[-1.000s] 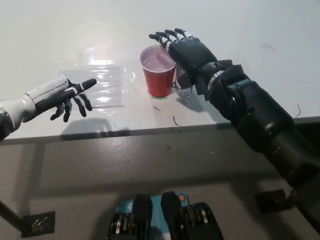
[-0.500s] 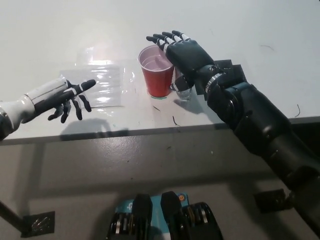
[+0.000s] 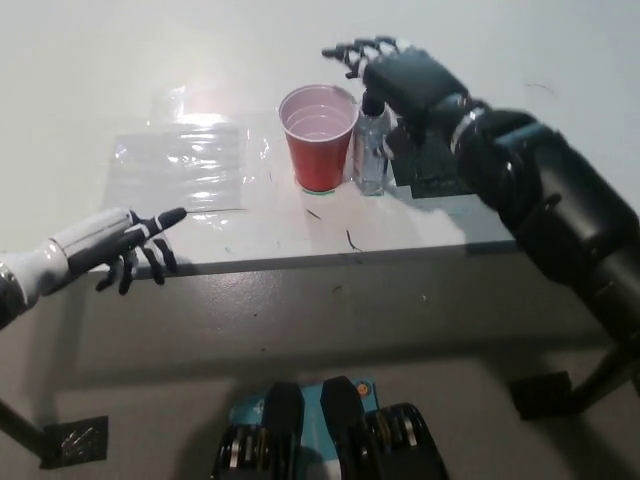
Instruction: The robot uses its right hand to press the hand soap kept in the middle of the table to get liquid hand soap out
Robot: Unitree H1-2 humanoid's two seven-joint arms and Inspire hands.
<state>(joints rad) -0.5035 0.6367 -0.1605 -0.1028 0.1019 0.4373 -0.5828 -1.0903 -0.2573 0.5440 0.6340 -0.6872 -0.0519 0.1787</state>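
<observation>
Right hand (image 3: pixel 405 80) seemingly touching soap bottle (image 3: pixel 373 150).

clear soap bottle (image 3: pixel 373 150), upright (beside cup (image 3: pixel 318 137))

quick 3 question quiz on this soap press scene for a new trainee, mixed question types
1. True or false: the right hand is above the soap bottle.
2. What stands directly beside the bottle? A) red cup B) blue bowl C) metal can
3. Fill in: the left hand rests open near the table's ____ edge.

Key: 1 true; 2 A; 3 front
</observation>
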